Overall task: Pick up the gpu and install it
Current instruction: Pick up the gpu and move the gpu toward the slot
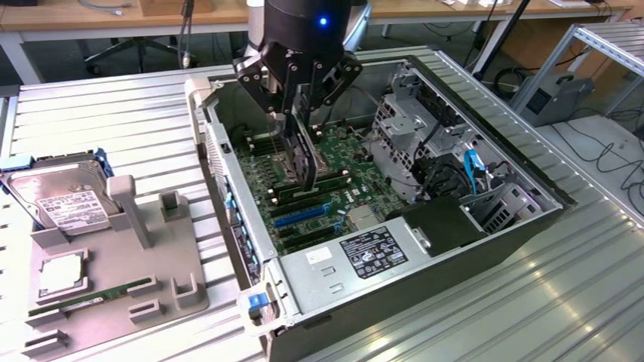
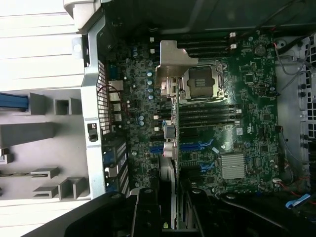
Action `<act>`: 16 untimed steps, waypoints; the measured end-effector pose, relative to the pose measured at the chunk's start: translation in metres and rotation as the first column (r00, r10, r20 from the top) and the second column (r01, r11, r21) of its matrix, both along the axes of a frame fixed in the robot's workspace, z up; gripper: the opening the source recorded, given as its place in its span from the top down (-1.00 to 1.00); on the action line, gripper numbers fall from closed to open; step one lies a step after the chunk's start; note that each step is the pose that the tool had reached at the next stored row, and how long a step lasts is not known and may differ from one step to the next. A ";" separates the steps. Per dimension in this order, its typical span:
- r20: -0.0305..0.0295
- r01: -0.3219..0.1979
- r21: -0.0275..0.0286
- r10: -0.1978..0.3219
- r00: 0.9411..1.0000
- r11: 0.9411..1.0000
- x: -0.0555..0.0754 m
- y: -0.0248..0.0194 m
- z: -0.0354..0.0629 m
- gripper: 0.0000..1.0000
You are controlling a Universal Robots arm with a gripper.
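Past the ribbed metal surface (image 1: 111, 113), pale wooden desks (image 1: 60, 19) line the far side, a chair base (image 1: 128, 47) on the dark floor (image 1: 56, 60) beneath. An aluminium frame (image 1: 604, 30) stands at the exterior view's right.

Ribbed metal table (image 1: 101, 113) under me. I see two things sitting straight on it: open PC case (image 1: 423, 286), from centre out toward 4 o'clock in the exterior view, and grey fixture tray (image 1: 186, 298) at 8 o'clock, just beside the case.
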State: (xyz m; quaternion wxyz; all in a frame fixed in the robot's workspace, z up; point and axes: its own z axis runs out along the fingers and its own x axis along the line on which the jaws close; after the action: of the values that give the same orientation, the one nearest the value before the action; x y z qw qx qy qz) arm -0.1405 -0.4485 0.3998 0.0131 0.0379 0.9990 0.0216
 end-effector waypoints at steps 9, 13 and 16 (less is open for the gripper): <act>0.000 0.000 0.000 0.000 1.000 1.000 0.004 0.0000 -0.0025 0.47; 0.000 0.000 0.000 0.000 1.000 1.000 0.006 0.0000 -0.0035 0.47; 0.000 0.000 0.000 0.000 1.000 1.000 0.007 0.0000 -0.0041 0.47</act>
State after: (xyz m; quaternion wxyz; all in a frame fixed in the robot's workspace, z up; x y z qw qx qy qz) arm -0.1340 -0.4485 0.3957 0.0131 0.0379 0.9990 0.0216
